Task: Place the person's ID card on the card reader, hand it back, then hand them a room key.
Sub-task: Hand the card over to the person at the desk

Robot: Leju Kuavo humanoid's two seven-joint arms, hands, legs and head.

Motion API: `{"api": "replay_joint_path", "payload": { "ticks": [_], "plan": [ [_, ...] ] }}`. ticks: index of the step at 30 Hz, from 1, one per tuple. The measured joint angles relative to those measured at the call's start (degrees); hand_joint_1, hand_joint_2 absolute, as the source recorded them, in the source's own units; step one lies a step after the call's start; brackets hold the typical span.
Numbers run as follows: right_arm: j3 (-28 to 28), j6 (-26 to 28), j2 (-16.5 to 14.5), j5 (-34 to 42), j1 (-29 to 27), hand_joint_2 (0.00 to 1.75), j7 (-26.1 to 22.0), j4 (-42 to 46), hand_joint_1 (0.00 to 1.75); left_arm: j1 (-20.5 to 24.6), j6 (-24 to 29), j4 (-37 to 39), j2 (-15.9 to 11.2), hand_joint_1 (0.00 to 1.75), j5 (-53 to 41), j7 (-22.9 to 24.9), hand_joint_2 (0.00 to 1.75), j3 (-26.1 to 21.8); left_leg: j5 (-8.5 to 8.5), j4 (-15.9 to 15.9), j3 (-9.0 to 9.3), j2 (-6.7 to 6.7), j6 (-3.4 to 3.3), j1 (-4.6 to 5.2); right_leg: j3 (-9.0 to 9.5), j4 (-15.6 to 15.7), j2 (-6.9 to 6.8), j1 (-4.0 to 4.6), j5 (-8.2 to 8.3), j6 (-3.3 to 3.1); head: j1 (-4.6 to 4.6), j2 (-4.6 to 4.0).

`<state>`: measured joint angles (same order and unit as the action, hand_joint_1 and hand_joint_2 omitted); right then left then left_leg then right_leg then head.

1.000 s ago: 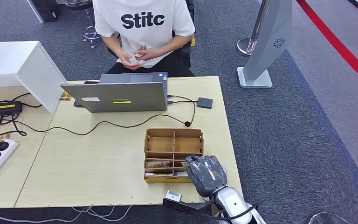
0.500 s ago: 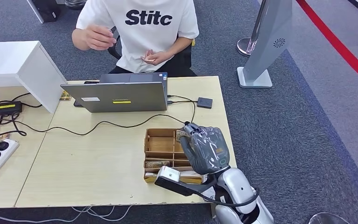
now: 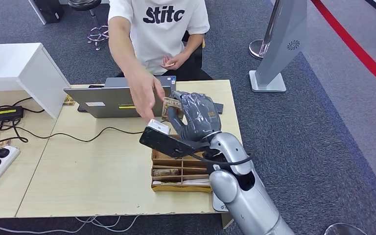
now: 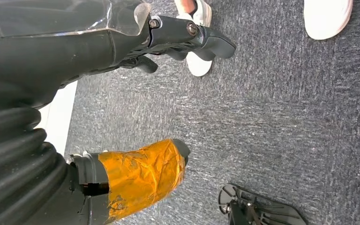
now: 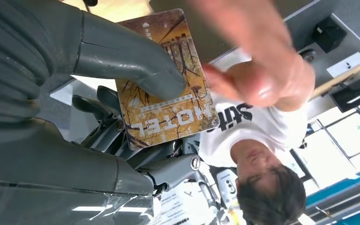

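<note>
Room key [image 5: 166, 79] | pinched by right hand [image 3: 196, 117] fingers [image 5: 136, 61] | "HOTEL" legible at wrist | person's hand [image 3: 144, 95] touching

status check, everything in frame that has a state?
right hand: raised, pinching the room key
room key: held upright, person's hand at it
left hand: hanging over the floor, holds nothing
laptop: open
wooden tray: cards in its compartments
</note>
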<state>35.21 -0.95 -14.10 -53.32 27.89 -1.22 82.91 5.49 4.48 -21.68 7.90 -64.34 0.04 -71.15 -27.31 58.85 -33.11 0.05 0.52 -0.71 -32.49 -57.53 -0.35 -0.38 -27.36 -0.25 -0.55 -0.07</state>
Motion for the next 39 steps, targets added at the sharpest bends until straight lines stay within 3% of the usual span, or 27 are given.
{"api": "replay_joint_path", "payload": {
  "ticks": [5,7,10,11,15,22,28,36,39],
  "plan": [
    [-0.5,-0.8,-1.6,1.0,2.6,1.75,0.3,-4.0,1.71,0.0,-0.1,0.0,-0.2,0.0,-0.3,0.0,1.75,0.2,-0.01,0.0,-0.01,0.0,0.0,0.0,-0.01,0.0,0.0,0.0,0.0,0.0,0.0,0.0],
    [-0.6,-1.6,-2.0,2.6,3.1,1.75,0.4,-4.8,1.53,0.0,-0.1,0.0,-0.3,0.0,-0.2,0.0,1.75,0.2,-0.01,0.0,-0.02,-0.02,0.0,0.0,-0.02,0.0,-0.01,0.0,-0.01,0.0,0.01,0.0],
    [-1.5,-3.3,-2.2,7.1,3.1,1.75,-0.3,-5.2,0.33,0.0,-0.1,0.0,-0.4,0.0,0.1,0.0,1.75,0.2,-0.01,0.0,-0.06,-0.05,0.0,0.0,-0.04,0.0,-0.03,0.0,-0.01,0.0,0.0,0.0],
    [-1.9,-4.0,-2.3,9.2,2.9,1.75,-0.9,-5.1,0.03,0.0,-0.1,0.1,-0.5,0.0,0.2,0.0,1.75,0.2,-0.01,0.0,-0.07,-0.05,0.0,0.0,-0.05,0.0,-0.03,0.0,-0.01,0.0,0.0,0.0],
    [-3.4,-4.6,-2.2,14.3,-0.1,1.75,-2.5,-1.3,0.0,0.0,0.0,0.1,-0.7,0.0,1.2,0.0,1.75,0.2,-0.04,0.0,-0.08,-0.04,0.0,0.01,-0.08,0.0,-0.02,0.0,-0.02,0.01,-0.01,0.0],
    [-4.4,-3.4,-0.7,15.1,-6.9,1.75,-4.0,9.4,0.0,-0.1,0.3,0.1,-0.7,0.0,2.4,0.3,1.75,0.0,-0.08,0.0,-0.07,-0.01,-0.04,0.01,-0.09,0.0,-0.02,0.0,-0.04,0.03,0.0,0.0],
    [-7.3,-1.7,2.3,16.2,-16.0,1.75,-8.8,18.6,0.0,-0.6,0.3,0.1,-0.6,0.0,4.1,0.4,1.75,-0.7,-0.08,0.0,-0.07,0.01,-0.05,0.02,-0.08,0.0,-0.01,-0.01,-0.03,0.03,0.01,0.0],
    [-9.8,-1.8,4.1,16.5,-20.4,1.75,-9.9,23.7,0.0,-0.5,0.4,0.1,-0.5,0.0,4.6,0.4,1.75,-1.5,-0.08,0.0,-0.03,0.02,-0.05,0.01,-0.08,0.0,0.02,0.0,-0.03,0.02,0.01,0.0],
    [-12.6,-0.1,4.7,20.9,-23.9,1.75,-12.7,25.7,0.0,-0.6,0.6,0.1,-0.2,0.0,5.6,0.5,1.75,-2.0,-0.08,0.0,-0.03,-0.1,-0.05,0.01,-0.04,0.0,-0.1,0.0,-0.05,0.04,0.01,0.0]
  ]
}}
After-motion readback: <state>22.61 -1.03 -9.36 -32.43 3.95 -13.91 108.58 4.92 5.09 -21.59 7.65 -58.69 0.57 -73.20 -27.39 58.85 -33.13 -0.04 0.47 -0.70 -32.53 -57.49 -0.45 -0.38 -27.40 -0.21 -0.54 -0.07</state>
